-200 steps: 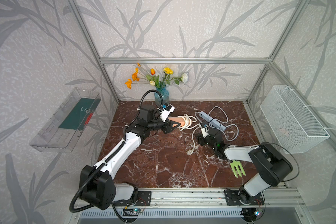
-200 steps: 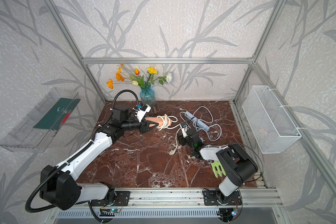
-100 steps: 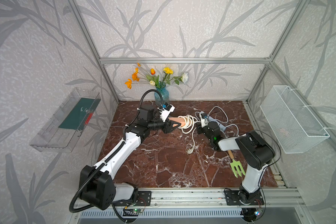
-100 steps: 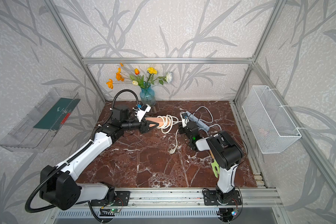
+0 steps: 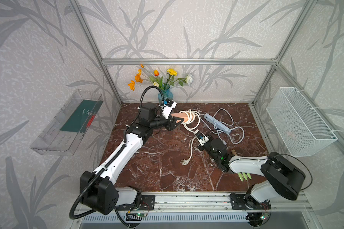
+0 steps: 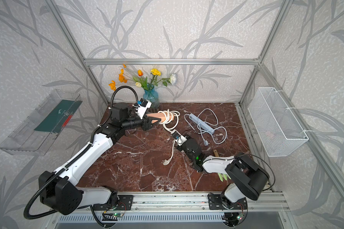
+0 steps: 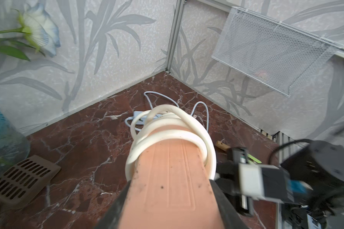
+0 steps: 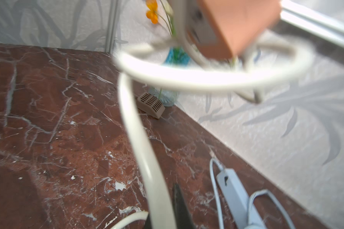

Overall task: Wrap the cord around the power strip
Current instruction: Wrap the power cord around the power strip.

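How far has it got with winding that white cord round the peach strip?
Done: several loops of cord already sit around the strip. In hand: the left claw holds the strip, and the right claw is shut on the cord just past the loops. Left: a loose tail ending in the plug lies on the table, not yet wound.

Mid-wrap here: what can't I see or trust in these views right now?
Tips of the right gripper on the cord: in sight at the right wrist view's bottom edge; its wrist camera covers them in both top views.
Far end of the power strip: blurred in the right wrist view.
The green tool: mostly under the right forearm in both top views.
The pinkish item in the wire basket: too small, veiled by mesh.
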You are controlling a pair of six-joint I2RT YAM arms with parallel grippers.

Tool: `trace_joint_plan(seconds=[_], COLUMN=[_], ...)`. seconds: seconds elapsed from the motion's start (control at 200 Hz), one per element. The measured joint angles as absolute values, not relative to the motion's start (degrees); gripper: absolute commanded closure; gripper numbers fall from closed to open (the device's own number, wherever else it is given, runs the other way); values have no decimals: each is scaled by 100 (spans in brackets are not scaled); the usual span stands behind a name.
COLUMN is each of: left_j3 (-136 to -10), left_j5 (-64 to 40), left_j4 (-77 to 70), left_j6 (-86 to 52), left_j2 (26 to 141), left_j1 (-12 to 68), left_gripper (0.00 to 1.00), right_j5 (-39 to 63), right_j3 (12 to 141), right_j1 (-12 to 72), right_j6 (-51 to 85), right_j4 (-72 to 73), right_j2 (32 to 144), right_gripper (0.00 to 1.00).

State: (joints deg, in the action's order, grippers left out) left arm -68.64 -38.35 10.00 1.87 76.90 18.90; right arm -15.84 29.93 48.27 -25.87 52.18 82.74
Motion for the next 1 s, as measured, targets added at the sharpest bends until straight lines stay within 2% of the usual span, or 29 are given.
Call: trace_joint_plan(seconds=[0.095,0.21,0.325,0.475,0.615,0.775,0.88,1.0], left_j3=[-7150,-7140,-6967,-6687,-6602,-6407,-6316,-6154], left_j5=[-3675,-3667,-3898,-4355,-4731,-4976,-5131,-5269], left_j4=[1470,1914,1999,1970,1719,1007,672,390], left_j6=[528,899,1094,1315,1308,906,513,-40], left_j2=[7909,8051,7975,7564,7166,6882,6862,6862], left_j1=[1925,2071,2259,2480,2502,2438,2375,2309], left_gripper=[100,100,100,100,100,100,100,100], right_j5=[-1702,-1702,-1426,-639,521,2088,2825,3271], right_j3=[3179,3992,5194,6663,7673,7898,7649,6941], right_j1=[5210,5164,4952,4366,3518,2882,2679,2534], right_j6=[-3352,-4209,-4974,-5277,-4912,-3879,-3072,-1922], right_j4=[4491,3507,2550,1490,613,316,766,1964], right_j2=[7417,6834,7004,7738,8532,8945,9030,9037], right_gripper=[100,100,100,100,100,100,100,100])
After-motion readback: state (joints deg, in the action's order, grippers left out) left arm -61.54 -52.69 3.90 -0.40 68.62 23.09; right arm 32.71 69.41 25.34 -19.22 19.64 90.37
